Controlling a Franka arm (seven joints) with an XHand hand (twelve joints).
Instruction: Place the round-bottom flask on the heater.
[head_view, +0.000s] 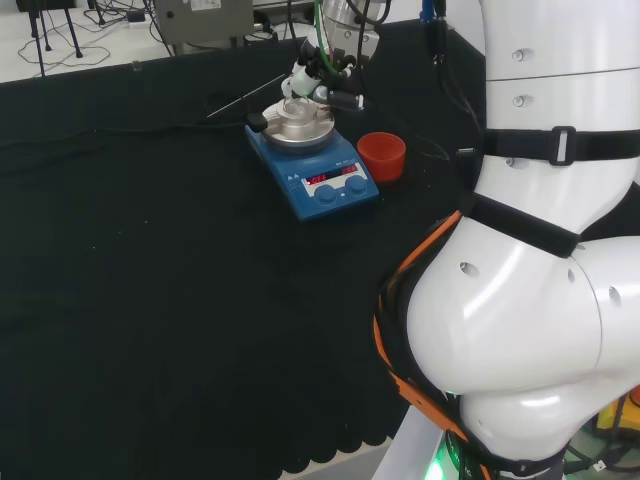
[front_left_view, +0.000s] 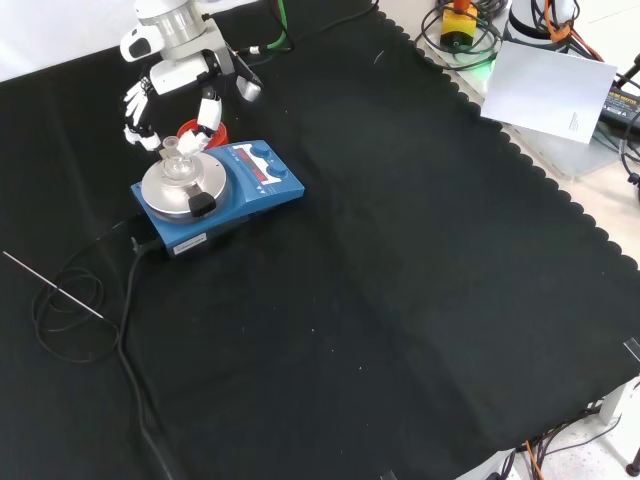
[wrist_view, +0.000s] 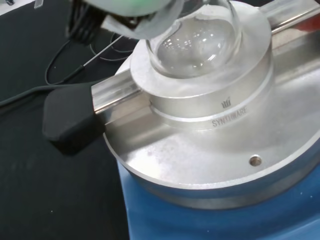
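The round-bottom flask (wrist_view: 192, 37) sits with its bulb in the round metal block (wrist_view: 210, 100) on top of the blue heater (front_left_view: 235, 195). In the front view this group is in the upper left of the frame; in the head view it is at upper centre. From the wrist view the bulb appears seated in the recess, with no visible tilt, though the clear glass makes the contact line hard to confirm.

Judgement: the step in hand is the release. To do it well, the fingers should part evenly on both sides of the neck and the hand (front_left_view: 175, 75) should rise straight up, so nothing drags the neck sideways and tips the flask out of the block. The black handle (wrist_view: 70, 122) at the block's edge and the red cup (head_view: 381, 155), just beside the heater, should be kept clear of on the way out.

Fingers: in the front view, fingers (front_left_view: 208, 110) reach down on either side of the flask neck, one pair to its left and one close to its right. They look partly spread rather than pressed together. Whether they are pinching the neck or standing just clear of it cannot be told; the head view is too cluttered there to settle it.

The black cable (front_left_view: 125, 300) and thin rod (front_left_view: 50, 285) lie on the bench (front_left_view: 400, 300), well apart from the hand.
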